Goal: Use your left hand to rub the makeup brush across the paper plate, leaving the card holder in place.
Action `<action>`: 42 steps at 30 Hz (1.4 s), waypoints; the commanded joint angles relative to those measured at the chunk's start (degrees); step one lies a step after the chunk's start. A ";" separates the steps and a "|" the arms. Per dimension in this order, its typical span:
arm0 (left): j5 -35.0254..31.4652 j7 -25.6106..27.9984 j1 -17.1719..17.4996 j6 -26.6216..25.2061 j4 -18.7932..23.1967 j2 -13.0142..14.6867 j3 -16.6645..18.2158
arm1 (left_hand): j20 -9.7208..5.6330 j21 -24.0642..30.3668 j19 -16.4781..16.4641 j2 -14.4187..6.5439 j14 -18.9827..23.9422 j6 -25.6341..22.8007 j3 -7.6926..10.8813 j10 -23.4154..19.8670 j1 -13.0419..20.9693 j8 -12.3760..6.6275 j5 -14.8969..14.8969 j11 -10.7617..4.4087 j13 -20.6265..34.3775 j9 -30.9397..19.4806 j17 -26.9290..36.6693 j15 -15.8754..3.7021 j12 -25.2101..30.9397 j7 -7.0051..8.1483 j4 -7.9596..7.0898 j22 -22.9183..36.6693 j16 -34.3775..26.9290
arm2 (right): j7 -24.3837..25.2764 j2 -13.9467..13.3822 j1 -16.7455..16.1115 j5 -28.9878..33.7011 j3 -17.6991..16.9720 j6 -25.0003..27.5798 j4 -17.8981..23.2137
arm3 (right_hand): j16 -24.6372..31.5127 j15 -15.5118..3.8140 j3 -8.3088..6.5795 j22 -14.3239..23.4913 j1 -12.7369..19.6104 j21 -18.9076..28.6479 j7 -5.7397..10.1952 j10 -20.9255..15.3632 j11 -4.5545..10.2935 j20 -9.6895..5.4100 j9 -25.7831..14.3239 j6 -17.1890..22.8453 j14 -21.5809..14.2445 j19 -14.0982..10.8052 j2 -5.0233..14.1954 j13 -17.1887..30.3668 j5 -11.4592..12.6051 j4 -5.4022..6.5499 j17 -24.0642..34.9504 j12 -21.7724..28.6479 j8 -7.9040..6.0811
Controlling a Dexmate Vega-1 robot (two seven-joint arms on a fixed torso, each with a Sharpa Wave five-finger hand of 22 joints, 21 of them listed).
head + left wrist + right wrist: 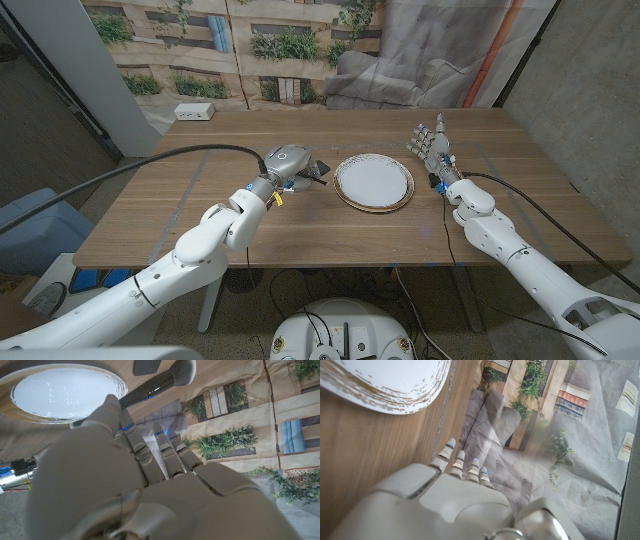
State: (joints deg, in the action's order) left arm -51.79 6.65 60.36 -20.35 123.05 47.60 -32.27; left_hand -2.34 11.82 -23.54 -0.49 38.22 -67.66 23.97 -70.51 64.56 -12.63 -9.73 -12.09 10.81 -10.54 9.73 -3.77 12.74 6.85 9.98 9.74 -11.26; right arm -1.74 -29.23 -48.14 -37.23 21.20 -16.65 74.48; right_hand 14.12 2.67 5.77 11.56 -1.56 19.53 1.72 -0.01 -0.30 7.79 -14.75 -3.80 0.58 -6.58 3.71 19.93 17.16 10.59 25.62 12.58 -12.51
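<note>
The white paper plate [373, 182] with a gold-streaked rim lies at the table's middle; it is also in the left wrist view [65, 391]. Just to its left my left hand holds the makeup brush [159, 383], dark handle and grey bristles, beside a dark card holder [146, 365]. In the head view both show as a dark patch [318, 173] at my left hand [289, 163]. The left hand [125, 460] is nearly closed on the brush's handle. My right hand [432, 150] stands right of the plate, fingers apart and pointing away, holding nothing.
A white power strip [194, 112] lies at the table's far left corner. A printed backdrop hangs behind the table. Bare wood [200, 190] stretches left of my left arm and along the front edge.
</note>
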 commanded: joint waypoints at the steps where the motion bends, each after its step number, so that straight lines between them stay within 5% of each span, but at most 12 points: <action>1: 4.40 4.23 -0.51 0.30 -0.70 -4.51 -0.60 | 0.08 0.00 -0.67 -0.32 0.91 -0.36 -0.39 -1.54 0.61 0.21 -0.26 -0.85 0.26 -0.27 0.31 -8.77 -0.19 -0.13 -0.13 0.25 -0.48 | 0.02 -0.02 -0.03 -0.01 -0.02 0.02 0.04 | 0.21 0.52 0.03 0.33 0.31 0.33 -0.01 0.51 -0.06 0.39 -0.15 -0.46 0.05 -0.06 5.69 0.19 0.36 0.26 0.19 0.37 -0.29; 20: 15.19 11.26 -0.13 -2.31 -3.09 -11.75 -1.48 | 0.09 0.15 -1.27 -0.20 1.12 -0.50 -1.08 -1.89 1.04 0.34 -0.31 -0.84 0.30 -0.35 0.20 -8.91 -0.29 -0.32 -0.02 0.31 -0.20 | -0.04 0.01 0.00 -0.01 -0.01 -0.06 -0.08 | 0.21 0.49 0.04 0.33 0.31 0.33 -0.01 0.43 0.01 0.40 -0.15 -0.49 0.04 -0.04 5.69 0.20 0.35 0.26 0.19 0.40 -0.28; 42: 24.02 15.44 -4.19 -3.87 -7.22 -18.03 -5.17 | 0.07 0.29 -1.91 -0.06 0.65 -0.43 -1.93 -1.95 1.32 0.57 -0.39 -0.87 0.32 -0.44 0.06 -8.75 -0.57 -0.36 -0.07 0.37 0.31 | -0.03 0.00 -0.02 -0.01 -0.01 -0.05 -0.04 | 0.21 0.54 0.04 0.33 0.32 0.33 -0.07 0.55 -0.11 0.39 -0.15 -0.46 0.04 -0.05 5.69 0.21 0.35 0.26 0.19 0.36 -0.29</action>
State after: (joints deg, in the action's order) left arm -31.90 20.42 57.94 -21.89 117.48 33.16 -35.54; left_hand -2.44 11.83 -24.87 -0.72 38.80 -67.96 22.25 -71.22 65.26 -12.18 -9.68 -12.19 11.23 -10.81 9.59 -3.80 12.04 6.54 9.93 10.02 -10.98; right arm -1.76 -29.23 -48.16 -37.25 21.19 -16.63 74.47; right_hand 14.12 2.66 5.77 11.56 -1.56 19.52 1.72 -0.01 -0.30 7.79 -14.75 -3.80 0.58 -6.58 3.71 20.05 17.16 10.59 25.62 12.58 -12.51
